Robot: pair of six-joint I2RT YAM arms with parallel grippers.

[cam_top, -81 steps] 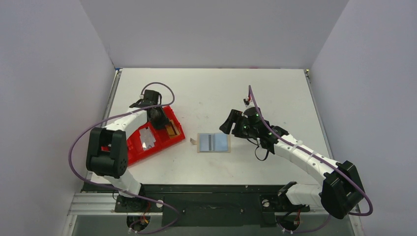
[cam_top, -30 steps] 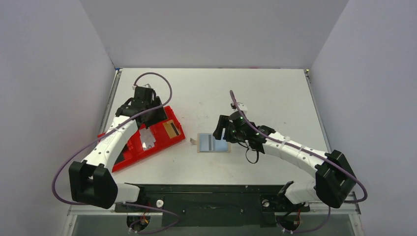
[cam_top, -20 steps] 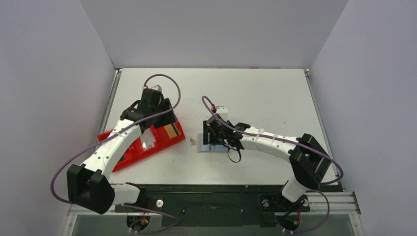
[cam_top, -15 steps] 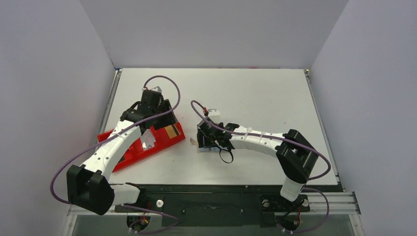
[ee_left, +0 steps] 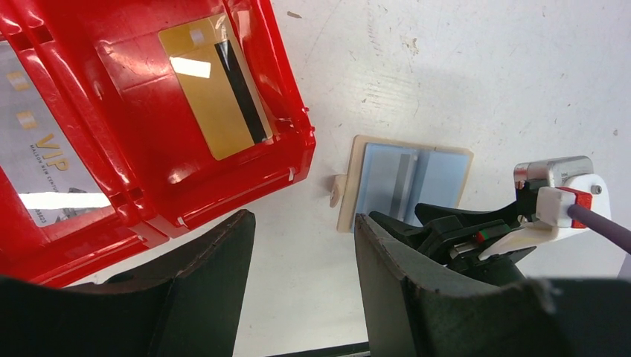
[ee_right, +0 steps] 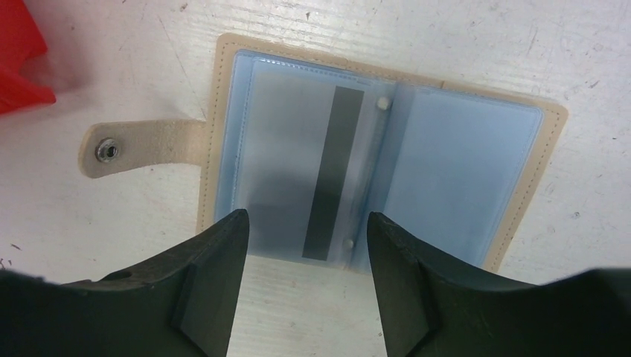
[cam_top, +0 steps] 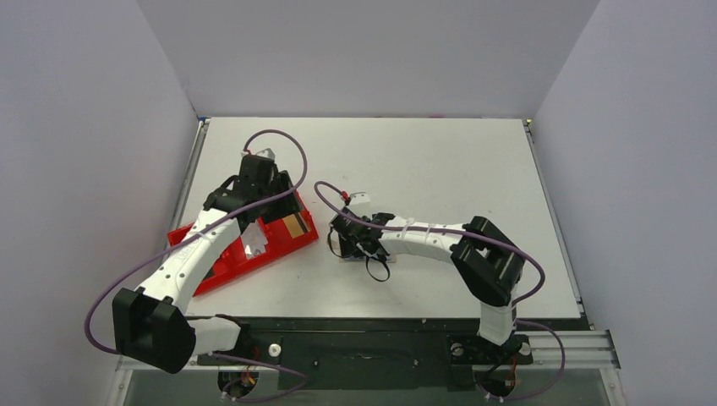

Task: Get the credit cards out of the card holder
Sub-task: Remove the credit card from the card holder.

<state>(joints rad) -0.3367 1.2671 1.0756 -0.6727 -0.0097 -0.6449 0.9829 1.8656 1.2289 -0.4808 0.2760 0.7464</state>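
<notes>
**Trainee:** What is lying at the left?

**Operator:** The red tray (ee_left: 294,160), which is holding at least three cards. The pale card (ee_left: 37,163) is in a middle compartment and the gold card (ee_left: 216,97) is in the end one. I am keeping my left gripper (ee_left: 301,219) above the tray's right rim, jaws wide, gripping nothing.

**Trainee:** And what is changing at the centre?

**Operator:** I am bringing my right gripper (ee_right: 305,223) in from the right. A second ago it was standing beside the card holder (ee_right: 461,163); now it is hanging directly over it. The holder is lying open and flat on the table (cam_top: 423,161), with its snap tab (ee_right: 134,152) pointing left. The jaws are narrowing but not yet gripping. They are straddling the near edge of the left sleeve, where a striped card (ee_right: 290,163) is showing. I judge that this card is next to come out.
</notes>
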